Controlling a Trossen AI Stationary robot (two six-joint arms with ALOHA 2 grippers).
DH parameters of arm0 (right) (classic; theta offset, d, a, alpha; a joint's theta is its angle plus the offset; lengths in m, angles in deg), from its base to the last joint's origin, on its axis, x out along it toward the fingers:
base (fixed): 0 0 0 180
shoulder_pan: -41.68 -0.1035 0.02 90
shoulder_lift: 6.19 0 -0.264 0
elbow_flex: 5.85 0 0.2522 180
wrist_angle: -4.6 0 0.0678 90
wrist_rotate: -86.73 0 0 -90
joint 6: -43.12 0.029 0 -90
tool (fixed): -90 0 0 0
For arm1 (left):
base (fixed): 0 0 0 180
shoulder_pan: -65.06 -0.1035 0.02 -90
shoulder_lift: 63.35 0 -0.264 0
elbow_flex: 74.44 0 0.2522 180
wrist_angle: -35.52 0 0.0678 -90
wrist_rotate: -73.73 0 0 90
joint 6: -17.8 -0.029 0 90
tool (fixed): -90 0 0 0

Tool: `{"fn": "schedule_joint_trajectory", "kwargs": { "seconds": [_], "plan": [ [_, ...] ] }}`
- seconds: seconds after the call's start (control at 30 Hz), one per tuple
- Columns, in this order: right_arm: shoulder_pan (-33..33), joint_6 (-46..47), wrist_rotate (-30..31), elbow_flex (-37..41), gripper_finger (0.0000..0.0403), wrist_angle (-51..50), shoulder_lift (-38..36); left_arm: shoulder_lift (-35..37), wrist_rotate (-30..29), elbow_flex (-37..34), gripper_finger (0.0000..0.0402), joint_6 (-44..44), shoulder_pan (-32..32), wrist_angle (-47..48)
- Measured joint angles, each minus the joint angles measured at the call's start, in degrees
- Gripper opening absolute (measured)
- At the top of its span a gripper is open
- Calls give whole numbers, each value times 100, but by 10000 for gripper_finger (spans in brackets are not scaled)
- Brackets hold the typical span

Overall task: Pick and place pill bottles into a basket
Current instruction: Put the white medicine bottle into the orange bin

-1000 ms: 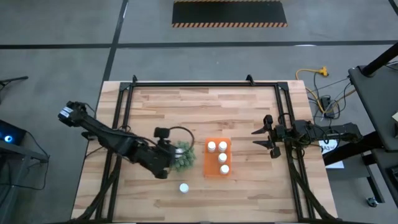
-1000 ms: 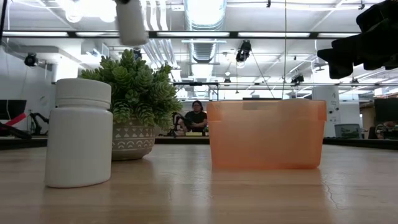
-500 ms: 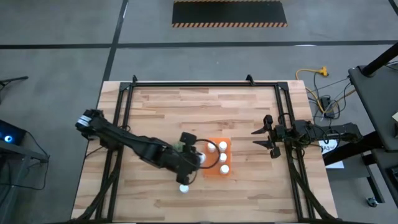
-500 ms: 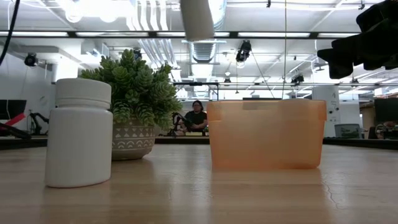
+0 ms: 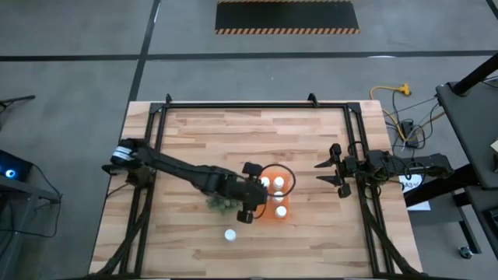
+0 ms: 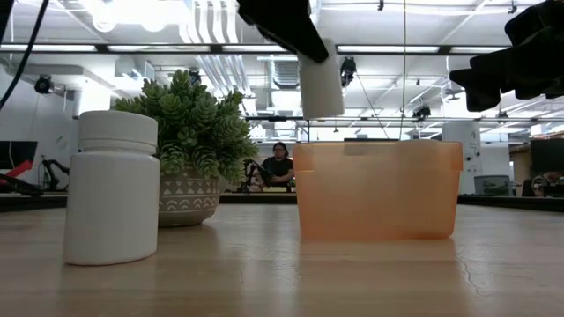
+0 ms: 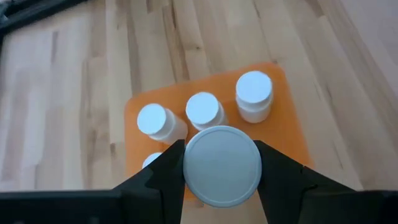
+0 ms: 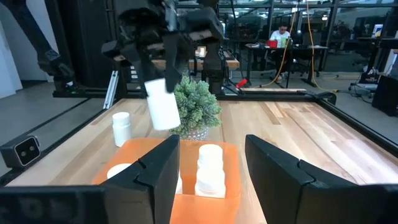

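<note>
The left gripper (image 5: 250, 204) has carried its bottle (image 6: 321, 77) over the basket (image 5: 285, 187).

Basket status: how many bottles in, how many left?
Four pill bottles stand in the orange basket. A fifth bottle is held by the left gripper above the basket, not yet released. The sixth bottle waits on the table, near the plant. The right gripper idles, open, beside the basket.

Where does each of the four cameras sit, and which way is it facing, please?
High: overhead, straight down; both arms, table.
Low: table height, level across; loose bottle, plant.
Left wrist: above the basket; left gripper grips the held bottle.
Right wrist: across the table; right gripper open.
All share the basket.
</note>
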Motion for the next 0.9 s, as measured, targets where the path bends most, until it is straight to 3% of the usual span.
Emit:
{"fn": "schedule_joint_trajectory", "kwargs": {
  "seconds": [0.17,0.6,0.9],
  "plan": [
    [0,6,3,-1,174,2,-1,-294,392,-8,142,14,-204,-287],
    [0,-8,1,-1,173,2,0,-1050,524,-22,142,26,-353,-309],
    [0,-8,0,-1,173,3,0,-1092,515,-172,142,32,-468,-438]
  ]
}}
